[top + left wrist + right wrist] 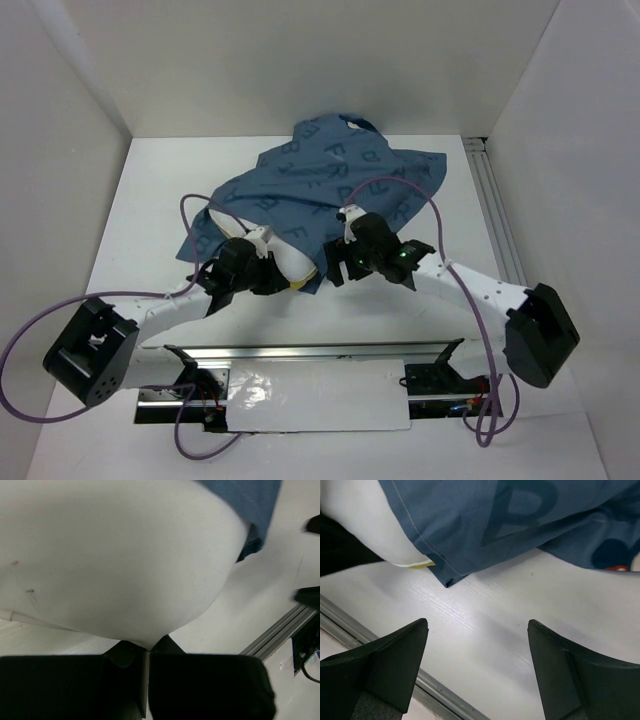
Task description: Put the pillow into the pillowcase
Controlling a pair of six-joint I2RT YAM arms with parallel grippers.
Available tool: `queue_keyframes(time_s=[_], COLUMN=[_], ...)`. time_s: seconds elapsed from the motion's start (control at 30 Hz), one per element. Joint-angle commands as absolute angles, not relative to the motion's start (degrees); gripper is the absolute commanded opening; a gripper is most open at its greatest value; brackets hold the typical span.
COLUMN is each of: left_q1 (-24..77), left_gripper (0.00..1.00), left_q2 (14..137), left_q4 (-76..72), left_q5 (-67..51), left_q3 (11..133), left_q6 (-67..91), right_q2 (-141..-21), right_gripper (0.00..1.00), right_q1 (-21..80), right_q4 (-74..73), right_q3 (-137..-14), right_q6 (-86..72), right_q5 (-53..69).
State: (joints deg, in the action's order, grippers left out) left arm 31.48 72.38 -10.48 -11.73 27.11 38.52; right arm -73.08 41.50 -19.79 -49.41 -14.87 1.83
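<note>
The pillow is mostly in, and the step in hand is covering its last exposed end.

In the top view the pillowcase (325,185) lies crumpled across the upper middle of the frame. A white end of the pillow (296,264) shows below its lower hem, at frame centre between the two arms. In the right wrist view the hem corner sits at upper centre. The pillow's yellow strip (413,565) peeks out just left of it, against the white desk (495,610).

The left gripper (148,652) has its jaws closed on a pinch of the pillow's white cover, at the bottom centre of its own view. The pillow bulges over most of that frame, with a flap of the case at upper right.

The right gripper (477,665) has its jaws spread wide and holds nothing. It hovers over bare desk just below the hem corner.

As I judge it, the right jaws should next close on the hem near that corner. They would then draw it down-frame over the exposed end while the left arm steadies or feeds the pillow. The left will have to let go before the hem can pass over its pinch. Catching only the top layer of cloth would drag the case without opening it.

Count:
- one pillow;
- one pillowcase;
- two grippers;
- two aluminium rails, a near rail (300,352) at lower centre and a side rail (493,200) at right.
</note>
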Motion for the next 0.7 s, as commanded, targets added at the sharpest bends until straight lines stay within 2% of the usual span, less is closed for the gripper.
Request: queue_keyframes(time_s=[0.0, 0.03, 0.13, 0.3, 0.47, 0.67], left_q1=[31.7, 31.7, 31.7, 31.7, 32.3, 32.3], left_gripper=[0.03, 0.00, 0.00, 0.00, 0.00, 0.00], left_q2=[69.2, 68.3, 66.2, 65.1, 64.6, 64.1], left_q4=[-15.5, -15.5, -16.0, -15.9, -15.3, -15.9], left_q5=[-6.8, -5.5, -3.0, -1.8, -0.5, -1.2], left_q3=[31.7, 32.3, 34.9, 38.9, 40.3, 40.3], left_q6=[38.8, 38.8, 36.6, 34.4, 34.4, 34.4], right_q2=[-77.9, -79.0, -83.3, -87.5, -88.1, -88.2], right_gripper=[0.87, 0.87, 0.84, 0.83, 0.83, 0.81], right_q1=[42.8, 43.4, 43.9, 46.8, 48.2, 48.2], right_q4=[-11.5, -10.4, -5.6, 4.1, 17.8, 30.7], right_q3=[-48.2, -48.2, -48.2, -46.4, -40.8, -36.8], right_q6=[-15.1, -15.6, -16.2, -20.7, -21.3, -22.6], right_q5=[3.7, 4.7, 5.4, 0.9, -3.8, -1.4])
